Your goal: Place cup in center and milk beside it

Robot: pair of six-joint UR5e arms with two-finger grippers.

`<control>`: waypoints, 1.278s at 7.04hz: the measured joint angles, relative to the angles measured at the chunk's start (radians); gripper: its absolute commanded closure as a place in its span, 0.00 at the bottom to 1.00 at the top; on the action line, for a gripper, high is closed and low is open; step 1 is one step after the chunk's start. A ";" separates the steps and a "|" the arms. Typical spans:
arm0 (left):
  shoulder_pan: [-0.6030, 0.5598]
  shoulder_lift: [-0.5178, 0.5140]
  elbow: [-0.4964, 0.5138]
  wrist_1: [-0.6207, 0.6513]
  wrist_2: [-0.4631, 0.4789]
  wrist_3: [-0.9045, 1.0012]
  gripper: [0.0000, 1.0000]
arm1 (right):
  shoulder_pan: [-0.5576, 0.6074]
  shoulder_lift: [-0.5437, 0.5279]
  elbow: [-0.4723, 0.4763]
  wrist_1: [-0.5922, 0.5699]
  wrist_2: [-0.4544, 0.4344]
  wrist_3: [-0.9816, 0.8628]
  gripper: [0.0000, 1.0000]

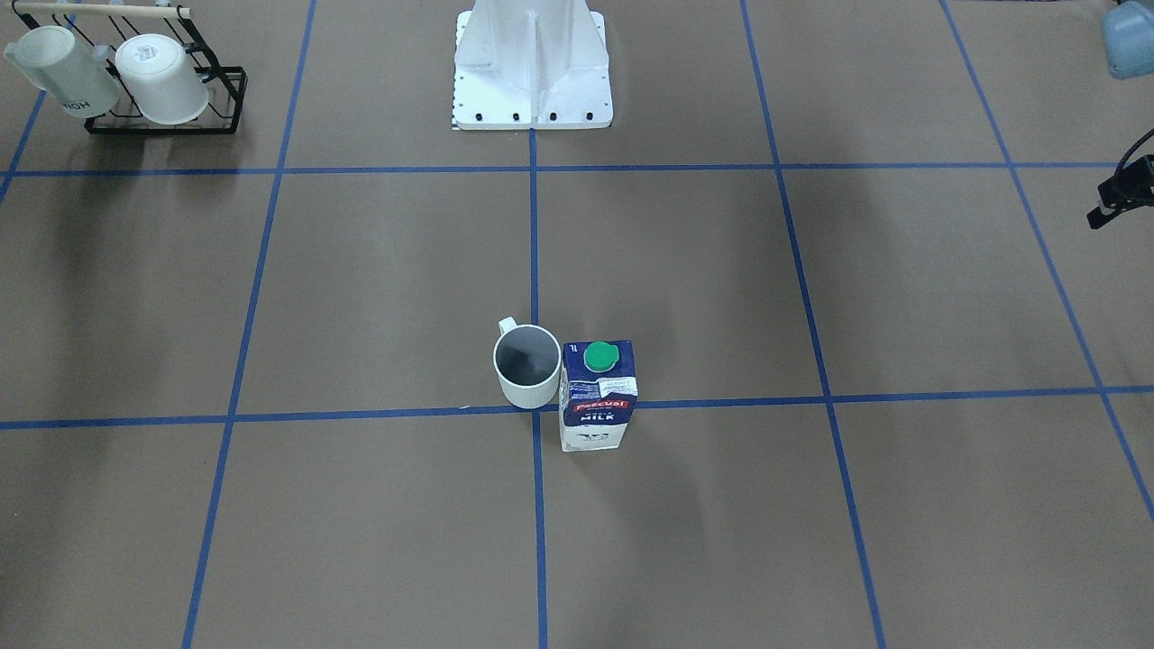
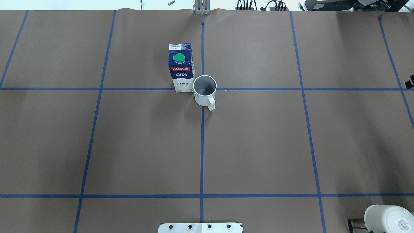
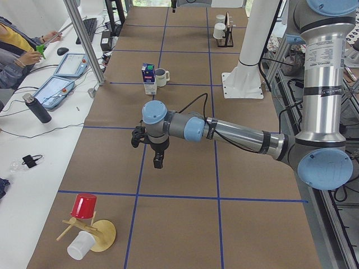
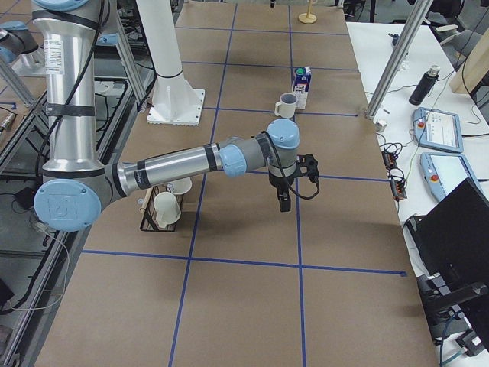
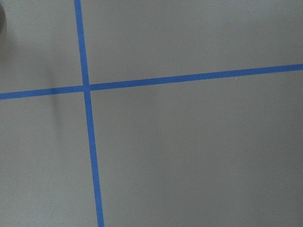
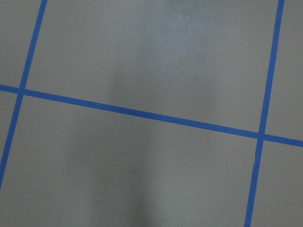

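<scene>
The white cup [image 1: 527,365] stands upright on the crossing of blue tape lines at the table's middle, its handle toward the robot. The milk [image 1: 597,397] carton stands upright right beside it, almost touching. Both also show in the overhead view: cup [image 2: 204,90], milk [image 2: 181,69]. My left gripper [image 3: 159,159] hangs over bare table far from both, in the exterior left view. My right gripper [image 4: 284,200] hangs over bare table, in the exterior right view. I cannot tell whether either is open or shut. Both wrist views show only brown paper and blue tape.
A black rack [image 1: 162,122] with two white mugs stands at a table corner near the robot's right. The white robot base [image 1: 532,72] is at the table's robot-side edge. A wooden stand with a red cup [image 3: 84,206] is at the left end.
</scene>
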 measured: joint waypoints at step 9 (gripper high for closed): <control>0.000 -0.019 -0.001 -0.004 0.005 0.003 0.02 | 0.001 -0.003 -0.004 -0.007 0.001 0.000 0.00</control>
